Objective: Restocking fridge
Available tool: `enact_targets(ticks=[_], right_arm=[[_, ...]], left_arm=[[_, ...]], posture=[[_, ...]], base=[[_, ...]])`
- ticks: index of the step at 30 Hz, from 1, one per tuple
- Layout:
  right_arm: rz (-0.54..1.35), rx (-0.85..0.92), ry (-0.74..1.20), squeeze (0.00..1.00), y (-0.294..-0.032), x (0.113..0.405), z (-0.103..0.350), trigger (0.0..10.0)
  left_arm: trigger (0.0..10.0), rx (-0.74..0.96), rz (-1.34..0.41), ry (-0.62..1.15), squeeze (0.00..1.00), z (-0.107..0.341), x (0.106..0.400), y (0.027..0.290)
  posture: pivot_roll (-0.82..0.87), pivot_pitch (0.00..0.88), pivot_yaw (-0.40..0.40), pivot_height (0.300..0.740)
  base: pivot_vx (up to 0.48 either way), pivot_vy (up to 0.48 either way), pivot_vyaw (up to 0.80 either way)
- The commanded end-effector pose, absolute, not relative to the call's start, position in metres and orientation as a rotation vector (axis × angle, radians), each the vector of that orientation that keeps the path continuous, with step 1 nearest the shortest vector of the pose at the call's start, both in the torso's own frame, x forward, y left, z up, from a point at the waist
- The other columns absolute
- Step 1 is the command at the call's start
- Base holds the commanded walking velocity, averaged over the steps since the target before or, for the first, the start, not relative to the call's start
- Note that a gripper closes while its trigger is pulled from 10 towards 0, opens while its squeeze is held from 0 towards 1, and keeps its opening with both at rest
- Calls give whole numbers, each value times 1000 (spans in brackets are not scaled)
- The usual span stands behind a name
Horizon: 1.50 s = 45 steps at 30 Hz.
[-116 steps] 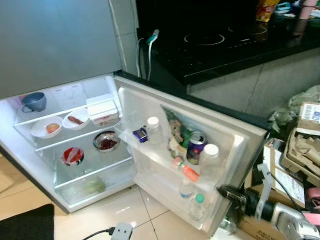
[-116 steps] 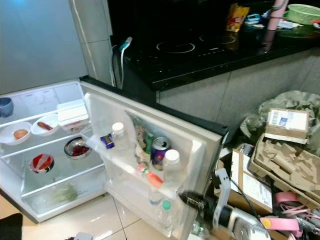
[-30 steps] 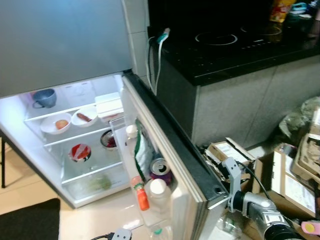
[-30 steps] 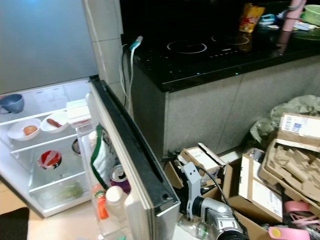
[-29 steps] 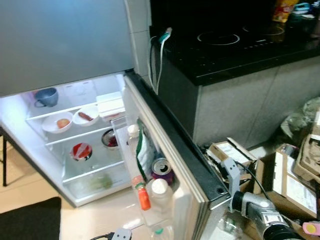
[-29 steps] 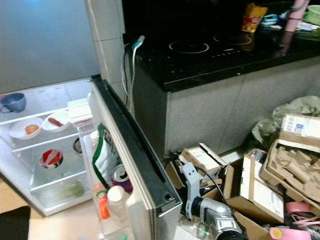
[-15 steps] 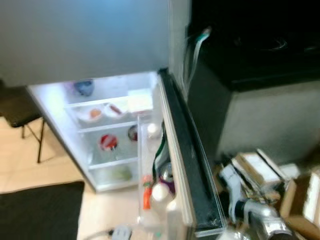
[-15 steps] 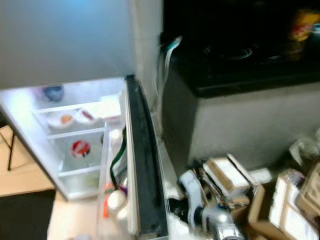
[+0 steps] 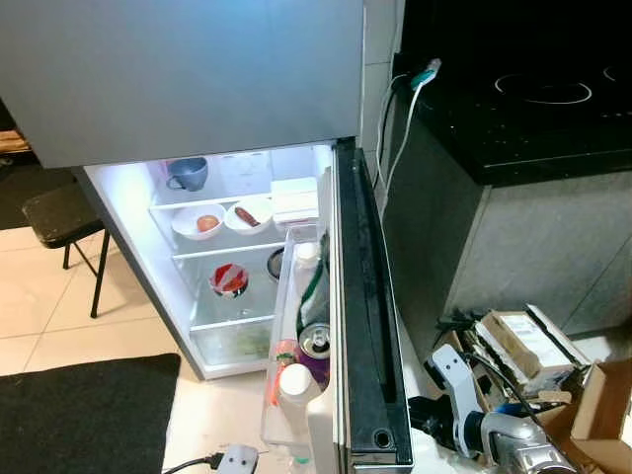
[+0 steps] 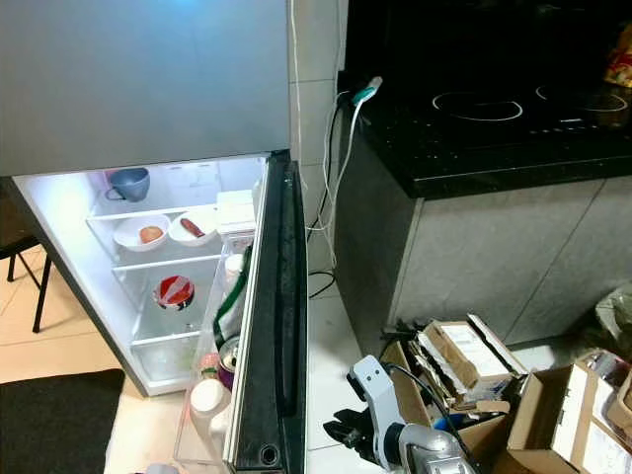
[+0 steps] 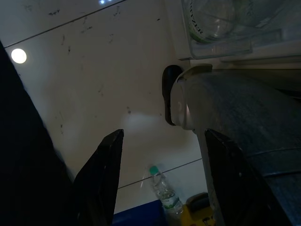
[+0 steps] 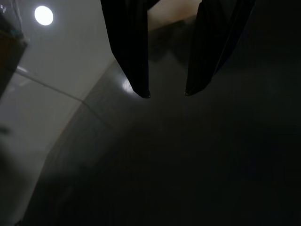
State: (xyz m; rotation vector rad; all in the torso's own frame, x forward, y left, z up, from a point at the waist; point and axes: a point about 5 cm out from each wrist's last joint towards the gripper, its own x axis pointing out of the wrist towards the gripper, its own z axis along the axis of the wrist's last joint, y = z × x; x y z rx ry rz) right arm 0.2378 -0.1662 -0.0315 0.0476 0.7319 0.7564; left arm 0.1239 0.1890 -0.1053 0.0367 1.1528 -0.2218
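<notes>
Right arm [image 9: 513, 444]: silver casing, black cable, white bracket; each end effector has 2 long black fingers [image 12: 129, 47].

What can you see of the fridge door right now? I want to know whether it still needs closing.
The fridge door stands open, swung well out from the lit compartment, so the head camera sees it nearly edge-on. Its top edge is dark, almost black, with a small round hole near the outer corner. The inner side carries clear plastic bins holding a white-capped bottle, a purple can and a green-and-white pouch. The right gripper sits low beside the door's outer face, apparently not touching it.
</notes>
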Motion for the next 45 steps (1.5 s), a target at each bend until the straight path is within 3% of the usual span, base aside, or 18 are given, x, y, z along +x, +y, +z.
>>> enact_targets(ticks=[1, 12, 15, 19, 30, 45], right_arm=[[760, 24, 752, 0, -167, 234, -35, 10000], [748, -30, 824, 0, -173, 223, -45, 10000], [703, -105, 878, 0, -179, 216, -53, 10000], [492, -164, 984, 0, -199, 195, -69, 10000], [381, -199, 1050, 0, -216, 171, -81, 10000], [321, -204, 990, 0, -219, 180, -76, 10000]], left_arm=[[10000, 40, -232, 1202, 0, -109, 113, 187], [10000, 38, -219, 1217, 0, -110, 112, 187], [10000, 36, -216, 1217, 0, -110, 112, 187], [10000, 35, -219, 1216, 0, -110, 112, 184], [10000, 28, -217, 1218, 0, -111, 111, 184], [10000, 40, -218, 1187, 0, -108, 118, 184]], posture=[[-17, 0, -5, 740], [-16, 0, -9, 740], [-16, 0, -9, 740], [-13, 0, -11, 740], [-16, 0, -14, 740], [-25, 0, -10, 740]], base=[[0, 0, 0], [-180, 0, 0], [-322, 0, 0], [-329, 0, 0], [-298, 0, 0], [0, 0, 0]])
